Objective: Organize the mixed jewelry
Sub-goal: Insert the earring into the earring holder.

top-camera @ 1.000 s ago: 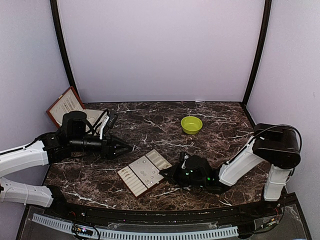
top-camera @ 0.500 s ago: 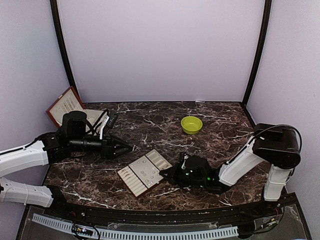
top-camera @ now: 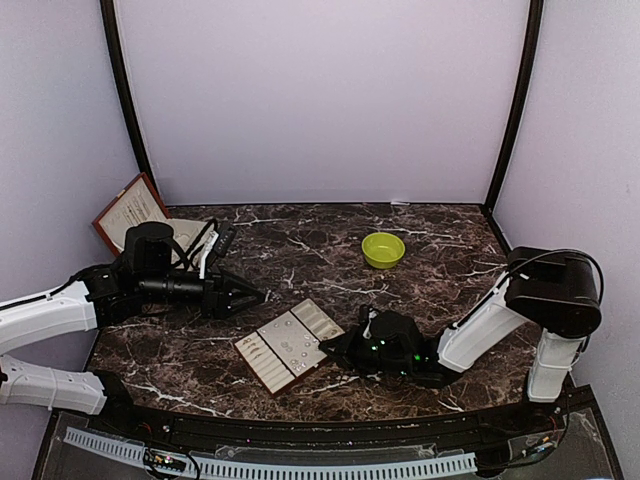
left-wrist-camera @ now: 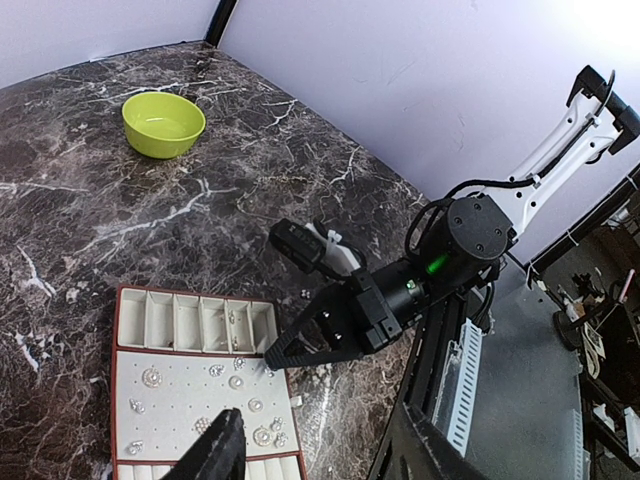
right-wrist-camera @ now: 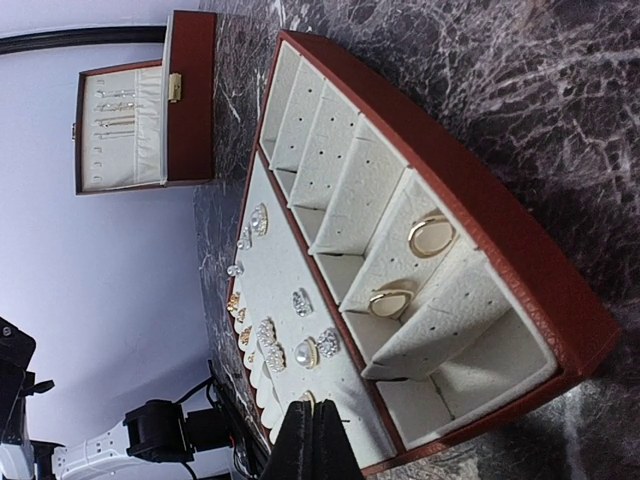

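Mixed jewelry (right-wrist-camera: 303,352), tiny silvery studs and gold-rimmed oval pieces, lying in cream-lined reddish-brown compartment tray (right-wrist-camera: 560,330) on dark marbled surface (top-camera: 440,250). Probably light, hard and slippery, easily flicked away; best pinched across each rim. Right pincer (right-wrist-camera: 311,410) closed over stud pad, nothing seen inside; left pincer (top-camera: 252,296) partly open, empty.

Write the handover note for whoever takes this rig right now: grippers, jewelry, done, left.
Left gripper: open, empty, above the table left of the tray.
Right gripper: shut, tips at the tray's edge; whether it pinches a piece cannot be told.
Jewelry: studs on the tray's flat middle panel, two oval pieces in compartments.
Done: tray partly filled.
Left: most compartments are bare; check the green bowl, contents too small to tell.
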`<action>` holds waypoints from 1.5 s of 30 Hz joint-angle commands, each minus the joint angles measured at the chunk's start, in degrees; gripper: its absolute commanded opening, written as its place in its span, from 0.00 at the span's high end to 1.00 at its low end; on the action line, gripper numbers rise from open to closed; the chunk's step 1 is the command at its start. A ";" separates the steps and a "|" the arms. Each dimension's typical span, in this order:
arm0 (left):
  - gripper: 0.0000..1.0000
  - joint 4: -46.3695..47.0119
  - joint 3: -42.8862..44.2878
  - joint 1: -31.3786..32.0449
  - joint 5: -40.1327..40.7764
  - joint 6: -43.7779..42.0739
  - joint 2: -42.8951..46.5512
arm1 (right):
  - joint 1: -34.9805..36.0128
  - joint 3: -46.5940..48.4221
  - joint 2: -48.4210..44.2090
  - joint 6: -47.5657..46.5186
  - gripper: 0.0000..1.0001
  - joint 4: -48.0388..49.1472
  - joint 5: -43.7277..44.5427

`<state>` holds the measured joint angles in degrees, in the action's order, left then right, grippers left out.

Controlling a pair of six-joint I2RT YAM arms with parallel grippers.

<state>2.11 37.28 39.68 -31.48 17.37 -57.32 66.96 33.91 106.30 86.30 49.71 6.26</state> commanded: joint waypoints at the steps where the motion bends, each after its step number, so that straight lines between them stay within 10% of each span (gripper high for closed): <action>1: 0.48 1.93 -0.98 -0.22 -0.95 0.39 0.06 | 0.19 0.18 0.85 0.91 1.00 0.78 0.59; 45: 0.49 1.76 -1.15 -0.26 -0.67 0.41 0.63 | 1.59 -1.74 -0.37 -1.69 1.00 -4.49 5.30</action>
<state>2.13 37.28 39.68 -31.51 17.39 -57.32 68.03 32.93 106.30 86.43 48.64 9.82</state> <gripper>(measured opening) 0.515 0.007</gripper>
